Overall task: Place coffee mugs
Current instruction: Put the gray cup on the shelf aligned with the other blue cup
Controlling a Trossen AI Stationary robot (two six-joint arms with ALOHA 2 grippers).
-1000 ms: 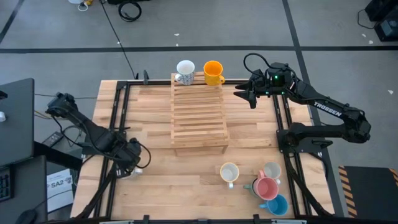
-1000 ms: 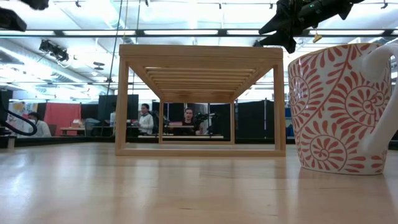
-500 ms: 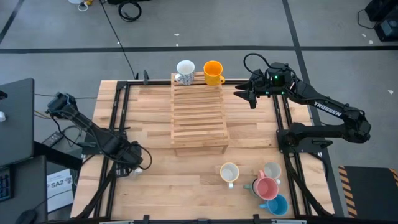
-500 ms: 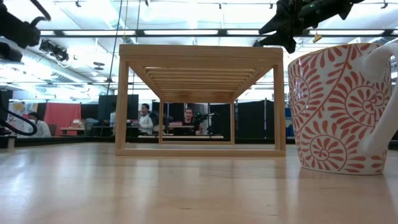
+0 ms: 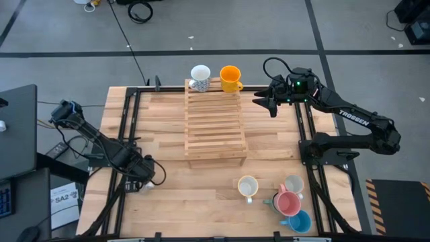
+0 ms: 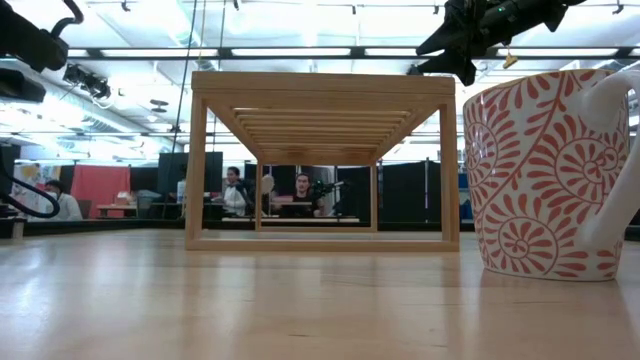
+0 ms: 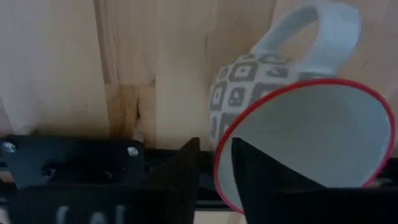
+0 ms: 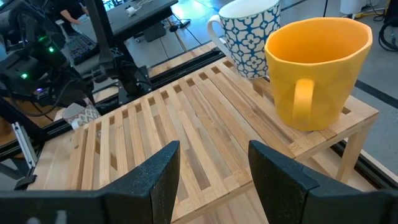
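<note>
My left gripper [image 7: 214, 146] is at the table's left near side [image 5: 144, 176], closing on a white mug [image 7: 311, 143] with grey squares, a red rim and a white handle. My right gripper [image 5: 259, 102] hovers open by the far right corner of the wooden slatted rack [image 5: 215, 121]. An orange mug [image 8: 317, 62] and a white mug with blue pattern [image 8: 249, 31] stand on the rack's far end. A cream mug with red pattern [image 5: 247, 186], a pale mug [image 5: 293, 183], a pink one [image 5: 288, 202], a blue one [image 5: 299, 221] and a dark green one [image 5: 274, 200] stand near the right near corner. My left gripper is closing on the mug's wall at the rim [image 7: 217, 163], on the side away from the handle. One finger [image 7: 255, 171] is inside the cup and one [image 7: 180, 171] outside. The mug is upright, its mouth toward the wrist camera. Whether its base rests on the table cannot be seen.
Black frame rails [image 5: 124, 134] run along the table's left and right sides; one rail [image 7: 74, 165] lies right beside the mug at my left gripper. The rack stands in the table's middle, with bare wood [image 5: 195, 195] in front of it. People sit in the room behind [image 6: 302, 195].
My left gripper has moved down a little and closed further on the mug. The right arm has kept still.
</note>
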